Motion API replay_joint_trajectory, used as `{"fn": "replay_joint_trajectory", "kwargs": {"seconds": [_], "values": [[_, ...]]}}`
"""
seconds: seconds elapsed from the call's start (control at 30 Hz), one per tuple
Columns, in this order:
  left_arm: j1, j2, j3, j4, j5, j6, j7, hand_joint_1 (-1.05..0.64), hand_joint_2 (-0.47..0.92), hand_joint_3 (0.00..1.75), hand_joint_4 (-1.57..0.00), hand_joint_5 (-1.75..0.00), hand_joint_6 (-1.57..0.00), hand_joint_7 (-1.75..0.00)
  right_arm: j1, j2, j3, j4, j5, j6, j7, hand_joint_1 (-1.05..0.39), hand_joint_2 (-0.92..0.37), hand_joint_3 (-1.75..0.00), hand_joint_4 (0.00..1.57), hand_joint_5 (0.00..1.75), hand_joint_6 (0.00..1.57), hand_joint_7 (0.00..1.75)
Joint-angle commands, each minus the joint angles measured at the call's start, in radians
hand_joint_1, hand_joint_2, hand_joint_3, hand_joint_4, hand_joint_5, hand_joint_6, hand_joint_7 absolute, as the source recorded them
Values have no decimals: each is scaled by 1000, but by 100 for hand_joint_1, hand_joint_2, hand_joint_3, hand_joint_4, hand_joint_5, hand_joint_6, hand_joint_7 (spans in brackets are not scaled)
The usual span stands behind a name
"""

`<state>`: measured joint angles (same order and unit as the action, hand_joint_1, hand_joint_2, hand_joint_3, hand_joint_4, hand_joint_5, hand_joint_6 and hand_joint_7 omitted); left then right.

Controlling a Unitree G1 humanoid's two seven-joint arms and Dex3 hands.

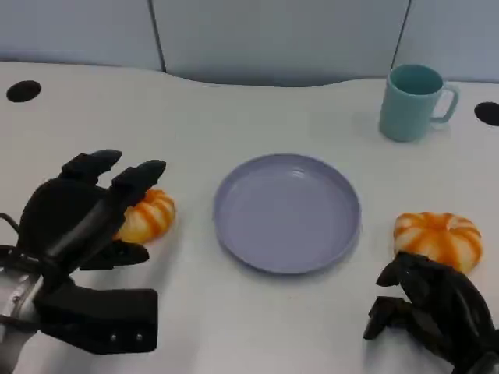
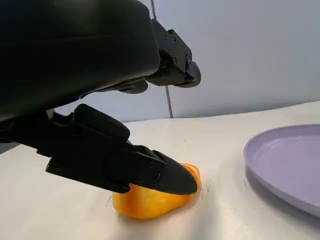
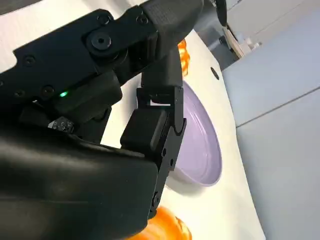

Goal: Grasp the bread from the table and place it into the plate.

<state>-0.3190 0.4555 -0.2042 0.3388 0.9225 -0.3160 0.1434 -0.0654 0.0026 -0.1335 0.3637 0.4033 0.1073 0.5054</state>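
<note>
Two orange, white-striped breads lie on the white table. One bread [image 1: 150, 216] [image 2: 150, 202] sits left of the empty lilac plate [image 1: 287, 212] [image 2: 287, 165] [image 3: 200, 142]. My left hand [image 1: 82, 222] hovers over this bread with its fingers [image 2: 170, 60] spread above it and the thumb [image 2: 145, 172] low against its near side, not closed on it. The other bread [image 1: 438, 238] [image 3: 167, 227] lies right of the plate. Just in front of it, my right hand [image 1: 433, 308] rests with its fingers curled in and holds nothing.
A teal mug [image 1: 413, 101] stands at the back right, beyond the plate. Two black round holes [image 1: 23, 90] [image 1: 488, 113] mark the table's far corners. A grey wall runs behind the table's curved back edge.
</note>
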Motion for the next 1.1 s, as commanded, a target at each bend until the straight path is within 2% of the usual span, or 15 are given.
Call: {"fn": "replay_joint_trajectory", "kwargs": {"seconds": [0.03,0.17,0.4,0.6,1.1], "values": [[-128,26,-55,165,-16,44,-65,-68,92,6,-16,-10,-24,0,-4,-15,-3,-11,-2,-3,4,-89,-79,-1,144,84,123,90],[-268,2,-117,383,-20,60,-64,-67,92,4,-16,-7,-22,0,3,-14,-6,-12,8,-3,17,-90,-79,-1,144,84,122,89],[-436,-39,-210,610,-31,90,-82,-67,92,4,-12,-4,-19,0,15,-8,-8,-34,13,18,7,-88,-78,0,144,86,122,89],[-540,-103,-268,793,-59,120,-88,-65,91,2,-9,-2,-20,0,28,-9,-9,-51,16,28,13,-87,-78,-1,144,85,121,89],[-619,-200,-364,969,-63,157,-67,-68,90,0,-13,-3,-22,-1,66,-5,-6,-94,23,42,22,-87,-78,0,143,83,121,89]]}}
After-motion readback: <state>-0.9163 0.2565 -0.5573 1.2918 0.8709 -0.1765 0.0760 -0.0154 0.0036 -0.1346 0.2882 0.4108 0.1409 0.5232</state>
